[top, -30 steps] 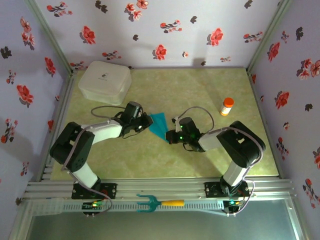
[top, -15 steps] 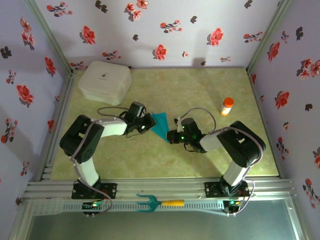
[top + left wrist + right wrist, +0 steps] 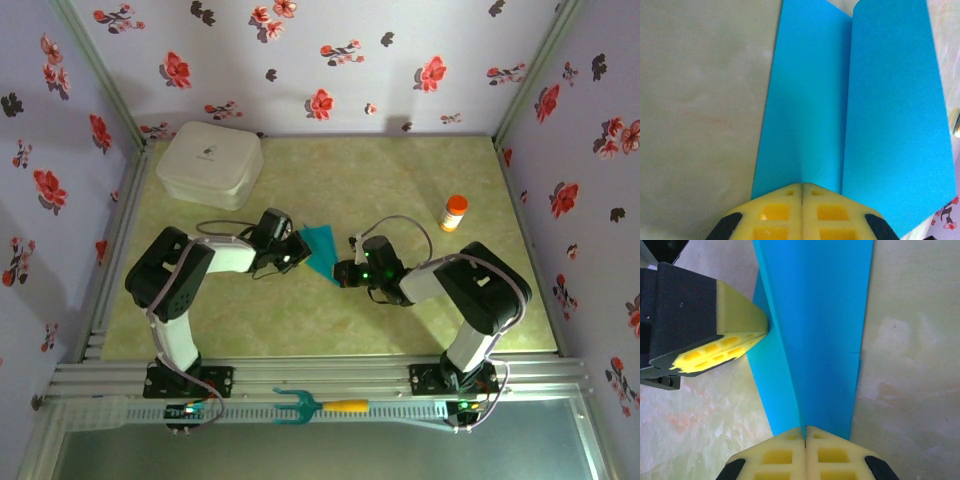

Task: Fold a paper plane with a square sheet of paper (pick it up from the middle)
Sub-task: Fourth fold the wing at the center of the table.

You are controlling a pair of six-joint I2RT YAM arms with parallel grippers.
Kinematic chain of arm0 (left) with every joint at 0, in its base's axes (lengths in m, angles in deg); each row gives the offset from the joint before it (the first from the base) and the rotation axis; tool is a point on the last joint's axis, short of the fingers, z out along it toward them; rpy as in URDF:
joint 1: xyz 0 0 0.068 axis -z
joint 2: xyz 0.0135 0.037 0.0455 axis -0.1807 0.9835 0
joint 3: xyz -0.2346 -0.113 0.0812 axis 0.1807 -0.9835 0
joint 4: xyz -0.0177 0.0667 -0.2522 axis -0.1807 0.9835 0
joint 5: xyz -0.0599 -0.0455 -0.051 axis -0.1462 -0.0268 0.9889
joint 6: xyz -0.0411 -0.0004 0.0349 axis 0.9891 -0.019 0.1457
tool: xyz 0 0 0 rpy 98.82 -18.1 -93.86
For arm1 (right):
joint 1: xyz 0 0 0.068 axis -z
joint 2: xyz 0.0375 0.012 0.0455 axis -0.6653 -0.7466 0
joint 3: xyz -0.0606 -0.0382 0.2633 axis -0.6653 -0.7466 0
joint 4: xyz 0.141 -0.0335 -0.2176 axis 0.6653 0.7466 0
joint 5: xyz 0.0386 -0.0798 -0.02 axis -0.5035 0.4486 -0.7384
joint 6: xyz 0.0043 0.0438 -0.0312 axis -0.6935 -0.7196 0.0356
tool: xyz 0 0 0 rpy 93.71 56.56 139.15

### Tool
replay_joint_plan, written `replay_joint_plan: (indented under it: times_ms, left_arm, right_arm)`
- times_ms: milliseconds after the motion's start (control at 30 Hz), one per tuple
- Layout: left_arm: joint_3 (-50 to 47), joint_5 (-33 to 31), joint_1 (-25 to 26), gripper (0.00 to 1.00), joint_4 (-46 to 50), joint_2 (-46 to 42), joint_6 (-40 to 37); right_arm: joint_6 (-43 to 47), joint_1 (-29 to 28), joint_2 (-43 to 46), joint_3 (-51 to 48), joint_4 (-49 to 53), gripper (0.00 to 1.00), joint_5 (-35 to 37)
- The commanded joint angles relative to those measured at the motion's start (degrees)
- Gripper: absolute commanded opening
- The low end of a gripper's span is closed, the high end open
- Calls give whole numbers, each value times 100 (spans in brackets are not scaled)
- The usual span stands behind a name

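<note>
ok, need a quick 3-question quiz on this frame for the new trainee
1. True or false: the left gripper is open.
2. What is the right gripper pinching? A) a cup B) the blue paper C) nothing
3. Fill in: the white box sits in the far ___ corner of the table.
Key: 1 false, it is shut on the blue paper; 2 B; 3 left.
</note>
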Motion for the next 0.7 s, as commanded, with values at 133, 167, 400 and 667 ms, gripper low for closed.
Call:
replay_joint_plan:
  times_ms: [133, 167, 400, 667]
  left_arm:
    - [-103, -146, -7, 0, 133, -145, 98]
    - [-87, -132, 1, 0, 114, -131, 89]
    - [-24, -186, -7, 3, 186, -247, -64]
    - [10, -189, -7, 4, 193, -262, -130]
  right_arm:
    - [-123, 52, -48, -25, 126, 3, -142]
    - [-140, 52, -67, -10, 125, 3, -158]
    - [-229, 113, -203, 80, 280, 2, -236]
    - [-419, 218, -276, 53, 138, 2, -469]
